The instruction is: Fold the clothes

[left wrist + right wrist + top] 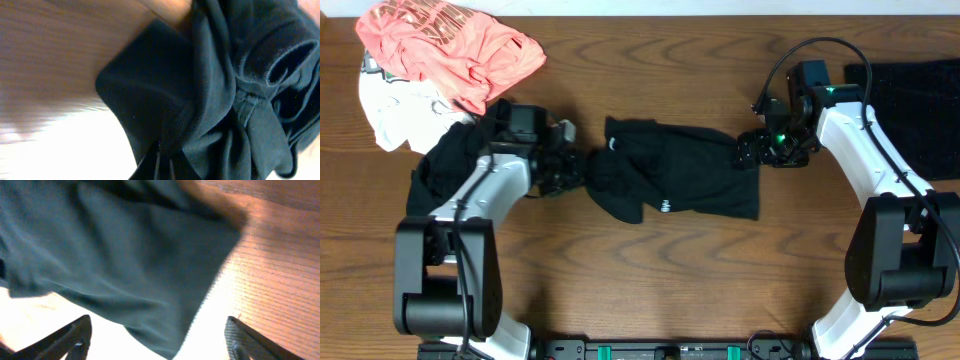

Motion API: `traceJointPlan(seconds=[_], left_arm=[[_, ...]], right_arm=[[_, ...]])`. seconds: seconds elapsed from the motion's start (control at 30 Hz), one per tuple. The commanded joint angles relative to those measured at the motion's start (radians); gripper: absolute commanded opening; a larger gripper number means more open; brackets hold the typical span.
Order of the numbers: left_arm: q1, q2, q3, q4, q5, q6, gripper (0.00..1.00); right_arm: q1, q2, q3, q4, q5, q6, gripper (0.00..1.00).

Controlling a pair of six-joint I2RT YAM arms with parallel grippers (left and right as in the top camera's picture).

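A black garment [670, 180] with small white marks lies crumpled across the middle of the table. My left gripper [575, 170] is at its bunched left end and is shut on the fabric; the left wrist view shows black folds [220, 100] filling the frame around the jaws. My right gripper [750, 152] is at the garment's right edge, jaws wide open. In the right wrist view the cloth's corner [150, 280] hangs between the two spread fingers [157, 340], not held.
A pile with a coral top [450, 45], a white garment [395, 110] and a black one [445, 165] sits at the far left. A folded black cloth [920, 110] lies at the right edge.
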Motion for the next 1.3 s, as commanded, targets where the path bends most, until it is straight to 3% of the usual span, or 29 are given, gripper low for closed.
traceJointPlan(seconds=[0.0, 0.2, 0.53, 0.93, 1.1, 1.27], left_arm=[[0.053, -0.018, 0.027, -0.005, -0.007, -0.001, 0.06], [0.063, -0.035, 0.027, -0.009, -0.008, 0.026, 0.06], [0.063, -0.037, 0.027, -0.008, -0.008, 0.045, 0.06], [0.053, -0.159, 0.027, 0.027, 0.003, 0.120, 0.06], [-0.026, -0.230, 0.027, 0.062, 0.019, 0.135, 0.06], [-0.188, -0.239, 0.027, 0.128, 0.018, 0.161, 0.06]], right_arm=[[0.010, -0.030, -0.005, 0.002, 0.011, -0.011, 0.70], [0.043, -0.030, -0.036, 0.044, 0.011, 0.033, 0.02], [0.093, -0.030, -0.241, 0.245, 0.011, 0.167, 0.01], [0.093, -0.030, -0.341, 0.364, -0.005, 0.188, 0.01], [0.093, -0.030, -0.360, 0.372, -0.005, 0.188, 0.01], [0.093, -0.030, -0.361, 0.370, -0.006, 0.187, 0.01]])
